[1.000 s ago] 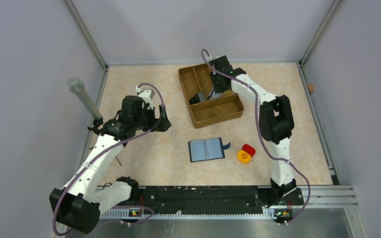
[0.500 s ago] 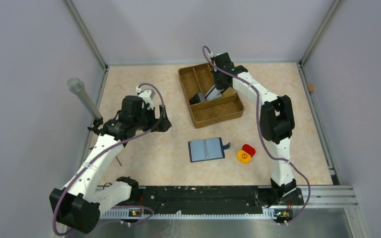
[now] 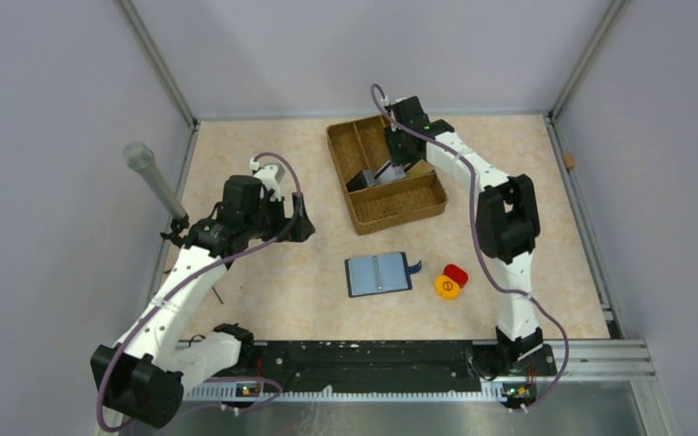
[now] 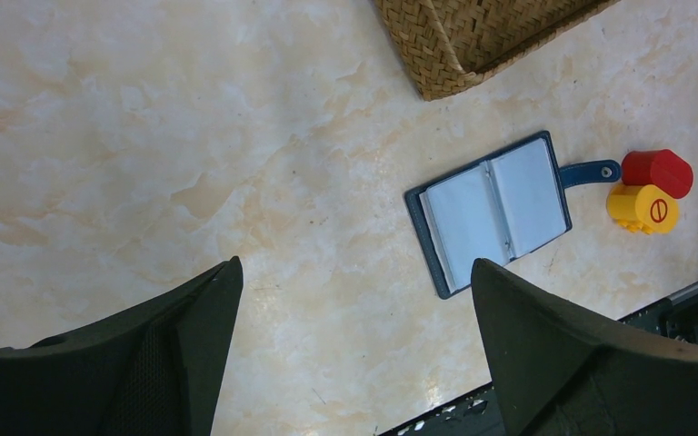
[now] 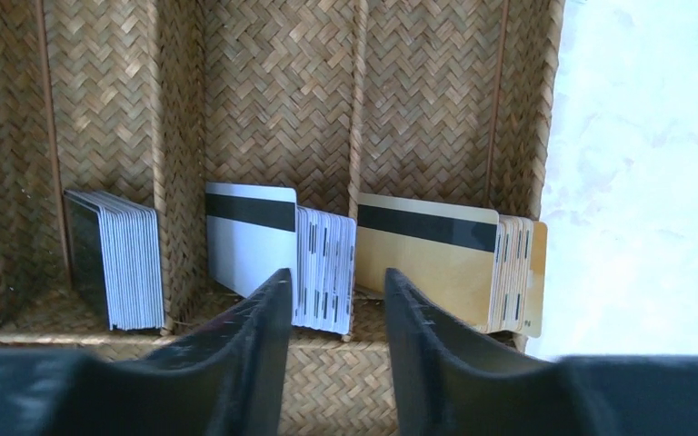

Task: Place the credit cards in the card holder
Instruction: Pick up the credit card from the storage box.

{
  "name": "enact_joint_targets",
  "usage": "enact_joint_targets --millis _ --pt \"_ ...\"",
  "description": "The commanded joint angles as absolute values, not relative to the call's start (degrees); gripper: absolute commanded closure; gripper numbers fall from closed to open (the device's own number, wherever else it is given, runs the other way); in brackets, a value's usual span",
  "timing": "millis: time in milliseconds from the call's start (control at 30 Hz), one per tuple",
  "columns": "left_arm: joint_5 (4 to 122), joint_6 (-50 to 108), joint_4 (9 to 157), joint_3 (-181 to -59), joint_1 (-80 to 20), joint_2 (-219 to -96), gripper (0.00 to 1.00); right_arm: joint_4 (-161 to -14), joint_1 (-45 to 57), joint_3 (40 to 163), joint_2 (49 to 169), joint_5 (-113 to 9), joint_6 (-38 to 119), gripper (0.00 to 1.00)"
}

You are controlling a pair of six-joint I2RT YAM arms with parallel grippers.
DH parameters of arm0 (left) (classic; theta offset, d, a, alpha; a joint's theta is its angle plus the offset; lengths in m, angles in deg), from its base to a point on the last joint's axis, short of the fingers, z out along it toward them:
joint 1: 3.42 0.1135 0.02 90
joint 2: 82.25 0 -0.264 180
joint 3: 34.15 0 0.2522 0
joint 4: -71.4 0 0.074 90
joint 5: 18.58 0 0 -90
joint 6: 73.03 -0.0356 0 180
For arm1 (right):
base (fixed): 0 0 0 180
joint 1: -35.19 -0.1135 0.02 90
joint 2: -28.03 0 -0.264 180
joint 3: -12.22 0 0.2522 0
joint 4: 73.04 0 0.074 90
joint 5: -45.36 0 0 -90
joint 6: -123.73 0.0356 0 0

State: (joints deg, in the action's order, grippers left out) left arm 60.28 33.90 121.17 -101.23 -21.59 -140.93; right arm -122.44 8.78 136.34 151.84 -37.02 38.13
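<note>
1. The tabletop carries a woven tray at upper centre of the top view. The card holder lies open well below it, with red and yellow pieces just to its right.
2. The right end effector hangs over the tray, released and empty, and is the nearer arm. The left end effector gapes wide at centre-left, holding nothing.
3. The credit cards stand on edge in three stacks just above the right fingers in the wrist view, long edges across the frame. A divider lines up with the jaw gap.

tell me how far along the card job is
Done: the card holder lies open on the table, its pockets apparently empty. In hand: nothing. The right gripper hangs open above the credit cards stacked in the woven tray, and the left gripper is open and empty. Left: picking up the cards and slotting every one in.
</note>
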Motion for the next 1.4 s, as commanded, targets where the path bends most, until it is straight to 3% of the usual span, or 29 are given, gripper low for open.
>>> enact_joint_targets --millis 0,100,233,567,967,1200,1367 --pt "59.4 33.5 118.7 -101.0 -21.3 -141.3 0.01 -121.5 9.2 137.7 150.7 -38.8 38.5 0.5" --pt "59.4 33.5 118.7 -101.0 -21.3 -141.4 0.01 -121.5 9.0 137.2 151.8 -37.7 38.5 0.39" --pt "59.3 33.5 118.7 -101.0 -21.3 -141.4 0.01 -121.4 8.9 136.8 153.5 -36.8 38.4 0.34" --pt "59.3 33.5 118.7 -100.9 -21.3 -141.6 0.01 -122.3 8.9 139.0 157.7 -35.6 38.4 0.31" --pt "59.1 33.5 118.7 -101.0 -21.3 -141.4 0.01 -123.5 9.2 140.2 153.8 -31.9 38.4 0.29" --pt "58.9 33.5 118.7 -100.9 -21.3 -141.4 0.01 -123.6 9.2 140.2 152.2 -32.1 38.5 0.33" --pt "58.8 33.5 118.7 -100.9 -21.3 -141.4 0.01 -123.6 9.2 140.0 152.4 -32.8 38.5 0.54"
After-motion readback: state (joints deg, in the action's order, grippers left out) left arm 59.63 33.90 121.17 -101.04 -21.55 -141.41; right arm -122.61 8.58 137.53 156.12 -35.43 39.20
